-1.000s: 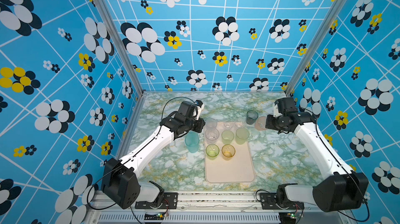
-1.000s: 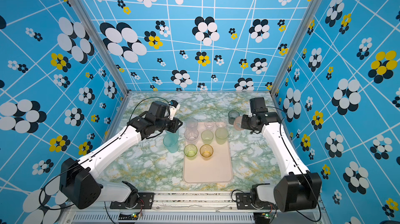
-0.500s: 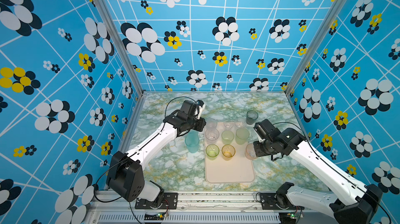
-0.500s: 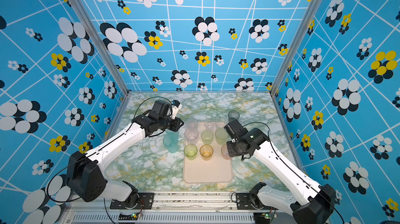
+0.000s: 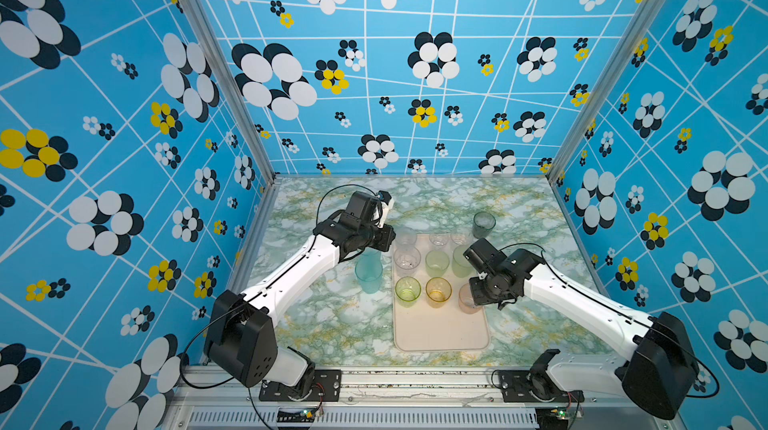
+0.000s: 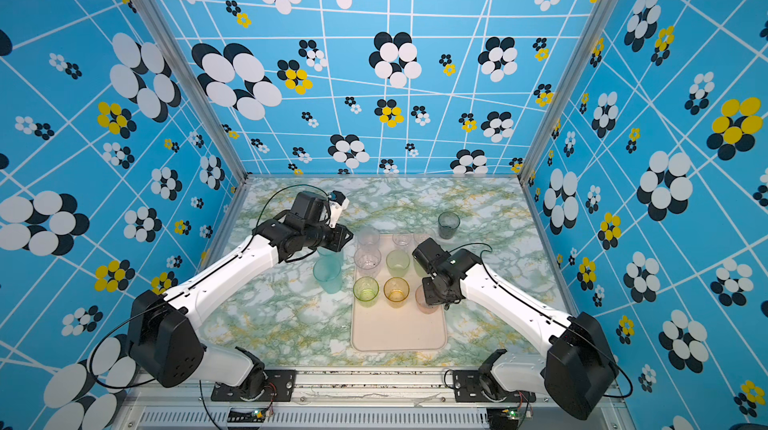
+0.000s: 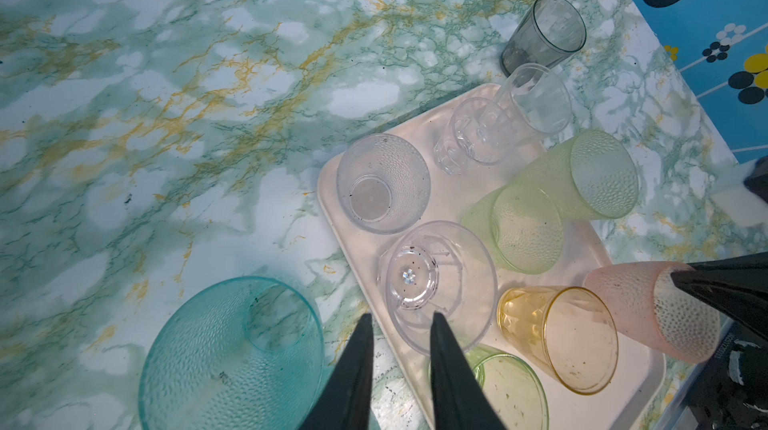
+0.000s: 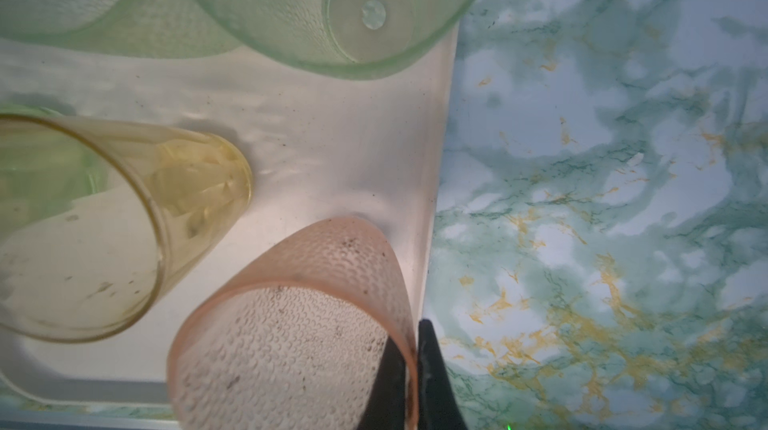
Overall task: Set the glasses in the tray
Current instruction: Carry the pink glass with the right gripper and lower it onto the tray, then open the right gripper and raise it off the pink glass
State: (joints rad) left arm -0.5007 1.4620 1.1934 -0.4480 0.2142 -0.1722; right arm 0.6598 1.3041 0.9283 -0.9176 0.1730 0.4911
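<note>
Dimpled pink tumbler (image 8: pixel 282 324) pinched by right gripper (image 8: pixel 409 336), smooth rounded tray (image 8: pixel 332 158)

Robot lab enclosure: left arm (image 5: pixel 291 278), right arm (image 5: pixel 582 303) bolted to aluminium rail (image 5: pixel 415 382); flower-print walls (image 5: pixel 124 116); marble-print tabletop (image 5: pixel 436 199).

Tray (image 5: pixel 440 332) near half bare; far half packed with glasses (image 5: pixel 437 262); teal tumbler (image 5: pixel 368 276) just beside left edge.

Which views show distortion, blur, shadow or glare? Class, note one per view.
In both top views the wide lens splays the walls outward; left wrist view: crisp, soft shadows on the marble table; right wrist view: near pale green tumbler blurred, tray showing sheen.
</note>
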